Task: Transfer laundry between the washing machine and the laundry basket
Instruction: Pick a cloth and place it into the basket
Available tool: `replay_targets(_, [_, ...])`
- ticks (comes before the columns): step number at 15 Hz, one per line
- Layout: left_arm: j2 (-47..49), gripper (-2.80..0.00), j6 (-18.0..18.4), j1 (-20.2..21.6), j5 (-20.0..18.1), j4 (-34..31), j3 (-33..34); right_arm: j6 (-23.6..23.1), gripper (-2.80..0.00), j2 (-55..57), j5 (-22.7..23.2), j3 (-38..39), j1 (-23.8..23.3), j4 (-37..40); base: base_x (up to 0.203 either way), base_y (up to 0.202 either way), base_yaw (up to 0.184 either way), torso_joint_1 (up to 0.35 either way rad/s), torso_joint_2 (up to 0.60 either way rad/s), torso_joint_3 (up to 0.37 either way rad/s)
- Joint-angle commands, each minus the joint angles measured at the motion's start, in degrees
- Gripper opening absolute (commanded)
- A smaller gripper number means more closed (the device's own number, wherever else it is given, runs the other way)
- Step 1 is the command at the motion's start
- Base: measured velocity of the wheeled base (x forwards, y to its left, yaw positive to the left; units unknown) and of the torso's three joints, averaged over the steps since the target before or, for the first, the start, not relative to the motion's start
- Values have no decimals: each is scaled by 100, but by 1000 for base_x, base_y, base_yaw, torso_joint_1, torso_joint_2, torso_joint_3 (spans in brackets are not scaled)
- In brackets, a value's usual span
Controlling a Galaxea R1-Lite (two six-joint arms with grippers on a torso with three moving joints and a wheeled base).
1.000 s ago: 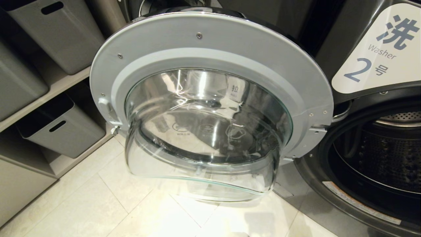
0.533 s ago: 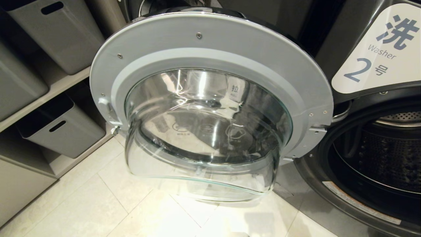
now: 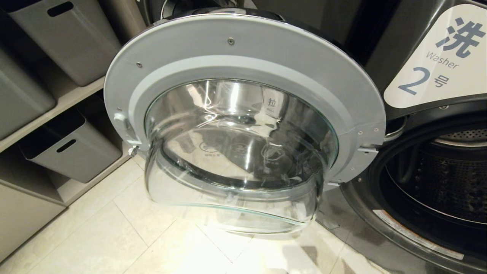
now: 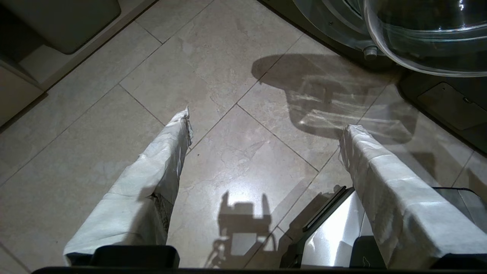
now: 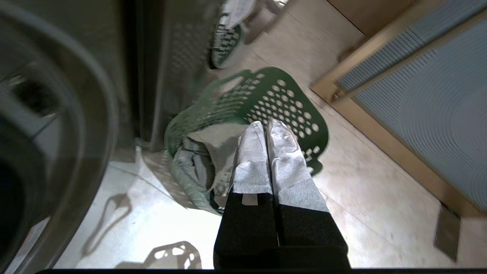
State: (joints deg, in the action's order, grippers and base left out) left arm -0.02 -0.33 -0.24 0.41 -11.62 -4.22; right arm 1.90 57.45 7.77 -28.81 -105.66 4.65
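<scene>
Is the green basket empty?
No, the green basket has grey clothes bunched inside it, just under the shut right claw.

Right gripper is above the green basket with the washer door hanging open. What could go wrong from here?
1. The right gripper is shut with nothing between its fingers; it would probably need to open before it can take the laundry.
2. The green basket stands close to the washing machine; a swing could knock it.
3. The open door juts out over the floor, in the arms' way.
</scene>
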Motion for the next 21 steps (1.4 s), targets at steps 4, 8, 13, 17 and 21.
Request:
replay_targets(4, [-8, 0, -2, 0, 2, -7, 0, -190, -280, -408, 163, 71, 72, 19, 0, 0, 0, 0, 0, 0])
replay_targets(8, [-12, 0, -2, -2, 2, -7, 0, -207, -280, -408, 331, 17, 72, 19, 0, 0, 0, 0, 0, 0])
replay_targets(13, [-15, 0, -2, 6, 2, -7, 0, -287, -280, -282, 410, -25, 72, 14, 0, 0, 0, 0, 0, 0])
replay_targets(17, [-6, 0, 7, -2, 2, -7, 0, -287, -280, -260, 418, -103, 72, 10, 0, 0, 0, 0, 0, 0])
replay_targets(21, [-6, 0, -2, -2, 2, -7, 0, -282, -280, -252, 423, -134, 72, 10, 0, 0, 0, 4, 4, 78])
